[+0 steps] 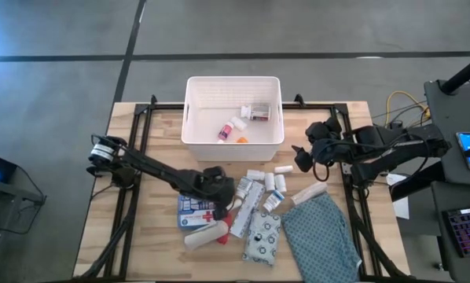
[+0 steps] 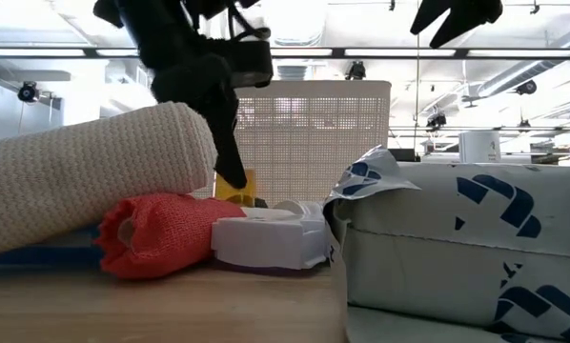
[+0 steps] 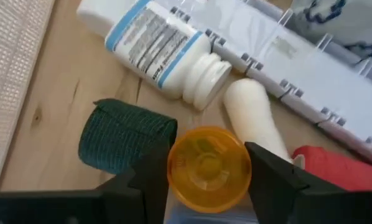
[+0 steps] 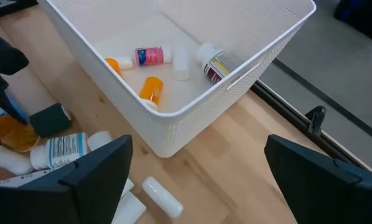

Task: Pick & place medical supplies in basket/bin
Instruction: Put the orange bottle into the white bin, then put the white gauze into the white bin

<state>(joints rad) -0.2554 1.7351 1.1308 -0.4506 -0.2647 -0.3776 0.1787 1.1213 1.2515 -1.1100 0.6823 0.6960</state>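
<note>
A few supplies lie in my basket (image 1: 194,134); most remain beside it. Left hand (image 3: 204,180) pinches an orange vial (image 3: 209,167); right hand (image 4: 195,180) spread.

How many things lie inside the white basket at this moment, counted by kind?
White pill bottle: 1
Pink-labelled tube: 1
Orange vial: 2
Small white cylinder: 1
Total: 5
</note>
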